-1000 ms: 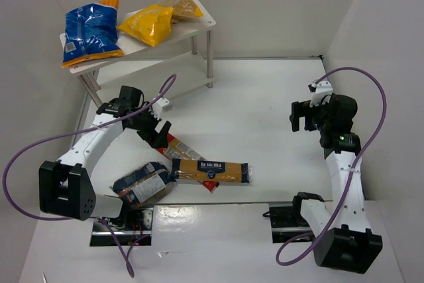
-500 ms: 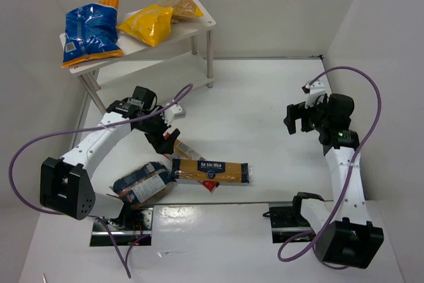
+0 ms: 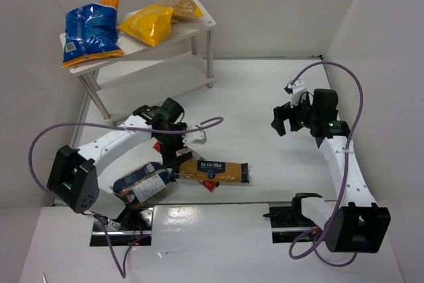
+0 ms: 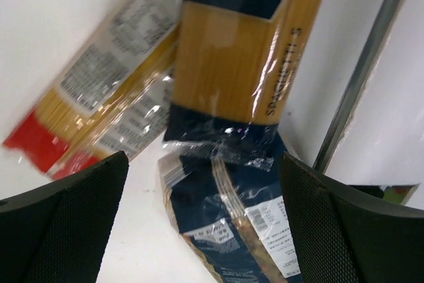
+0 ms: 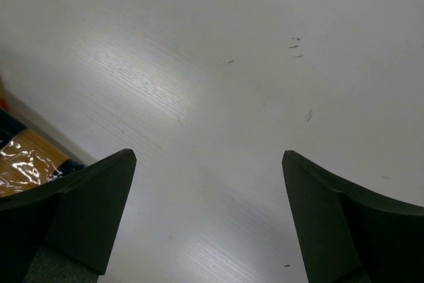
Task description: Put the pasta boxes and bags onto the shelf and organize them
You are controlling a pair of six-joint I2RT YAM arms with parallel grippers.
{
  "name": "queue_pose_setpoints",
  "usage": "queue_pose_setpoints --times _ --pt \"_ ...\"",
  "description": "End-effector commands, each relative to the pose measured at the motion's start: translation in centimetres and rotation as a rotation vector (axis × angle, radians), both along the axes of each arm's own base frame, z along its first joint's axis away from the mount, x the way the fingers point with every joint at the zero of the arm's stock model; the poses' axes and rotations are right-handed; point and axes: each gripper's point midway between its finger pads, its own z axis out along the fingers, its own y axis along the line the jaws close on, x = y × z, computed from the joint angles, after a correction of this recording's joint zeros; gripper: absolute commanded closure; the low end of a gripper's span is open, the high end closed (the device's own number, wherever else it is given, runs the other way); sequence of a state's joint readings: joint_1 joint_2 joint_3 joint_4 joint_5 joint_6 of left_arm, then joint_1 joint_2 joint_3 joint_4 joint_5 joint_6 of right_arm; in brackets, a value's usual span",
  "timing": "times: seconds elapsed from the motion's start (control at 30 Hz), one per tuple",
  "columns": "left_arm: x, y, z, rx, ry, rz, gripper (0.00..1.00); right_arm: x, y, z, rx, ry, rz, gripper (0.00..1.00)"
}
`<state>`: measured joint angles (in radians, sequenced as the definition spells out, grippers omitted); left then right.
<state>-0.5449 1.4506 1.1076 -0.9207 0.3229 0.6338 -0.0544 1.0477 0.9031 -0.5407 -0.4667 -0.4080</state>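
The white shelf (image 3: 199, 28) stands at the back left with the big blue bag (image 3: 89, 28), the yellow bag (image 3: 149, 23) and the clear bag (image 3: 182, 6) on its top board. The yellow-tan pasta box (image 3: 212, 171) lies near the front edge across the red, yellow and white box (image 3: 211, 187). The dark blue and clear bag (image 3: 140, 183) lies to its left. My left gripper (image 3: 173, 160) is open and empty over where these meet. Its wrist view shows the tan box (image 4: 232, 64), the red box (image 4: 99, 97) and the dark bag (image 4: 232, 223) between my fingers (image 4: 73, 217). My right gripper (image 3: 286, 118) is open and empty over bare table.
A metal rail (image 4: 368, 71) runs along the table's near edge beside the dark bag. The shelf's lower board (image 3: 159, 74) shows nothing on it. White walls close in the left, back and right. A corner of the tan box (image 5: 23, 164) shows in the right wrist view.
My left gripper has swung right and nearer, from beside the red box to over the ends of the boxes and the dark bag. My right gripper has moved left.
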Motion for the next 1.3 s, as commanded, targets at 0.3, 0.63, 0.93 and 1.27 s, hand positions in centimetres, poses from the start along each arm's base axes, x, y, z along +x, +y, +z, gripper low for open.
queue_pose_setpoints --times 0.3,0.63,0.93,1.27 --pt "-2.0 -3.6 -3.9 0.139 0.001 -0.237 0.01 0.5 -0.6 0.0 -0.038 -0.025 -0.023 0.0" --pt "-2.5 -5.6 -6.2 0.089 0.003 -0.197 0.01 0.5 -0.6 0.0 -0.038 -0.025 -0.023 0.0" --pt "-3.5 -5.7 -10.1 0.143 0.107 -0.172 0.15 0.4 -0.6 -0.3 -0.038 -0.016 -0.023 0.0" --pt "-0.4 -9.1 -2.3 -0.044 -0.031 -0.112 1.0 0.4 -0.6 -0.3 -0.038 -0.016 -0.023 0.0"
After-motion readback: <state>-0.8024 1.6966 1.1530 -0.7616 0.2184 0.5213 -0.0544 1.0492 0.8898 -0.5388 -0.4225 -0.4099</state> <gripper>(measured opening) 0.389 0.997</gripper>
